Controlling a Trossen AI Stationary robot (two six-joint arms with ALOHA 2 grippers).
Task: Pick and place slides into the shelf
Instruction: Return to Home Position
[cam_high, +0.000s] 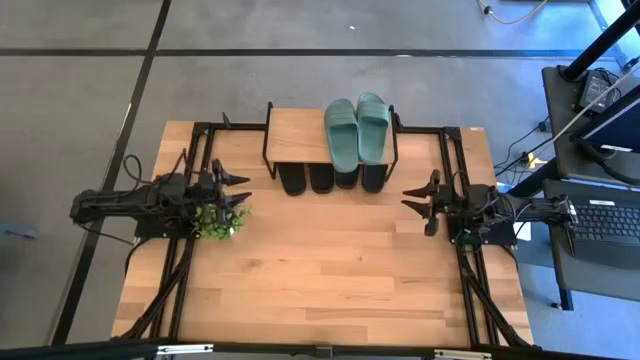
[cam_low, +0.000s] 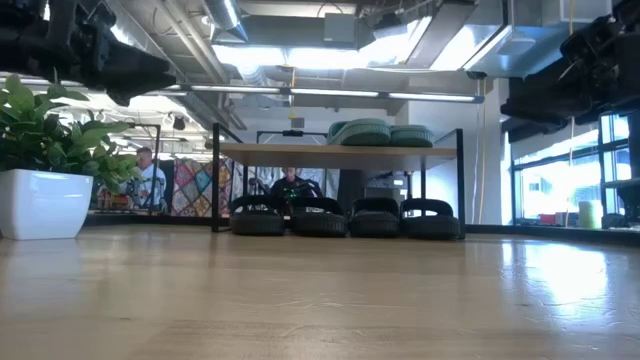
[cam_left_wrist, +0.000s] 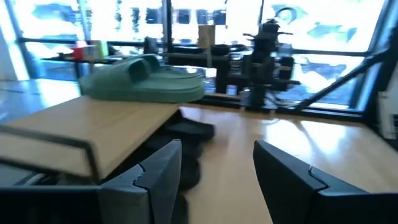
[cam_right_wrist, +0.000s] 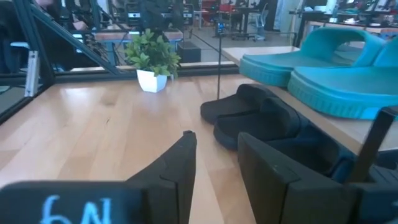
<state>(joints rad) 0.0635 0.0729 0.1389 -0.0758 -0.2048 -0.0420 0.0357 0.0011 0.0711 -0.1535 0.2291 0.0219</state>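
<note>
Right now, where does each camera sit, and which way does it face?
High view: overhead, straight down; both arms, left gripper and right gripper open.
Low view: tabletop height, level toward the shelf; arms at top corners.
Left wrist view: on left arm, past its fingers toward the shelf.
Right wrist view: on right arm, past its fingers toward the black slides.
Shared: all views show the green slides.

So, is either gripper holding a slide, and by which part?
Nothing: the left gripper and right gripper are both open and empty, away from the shelf.
</note>
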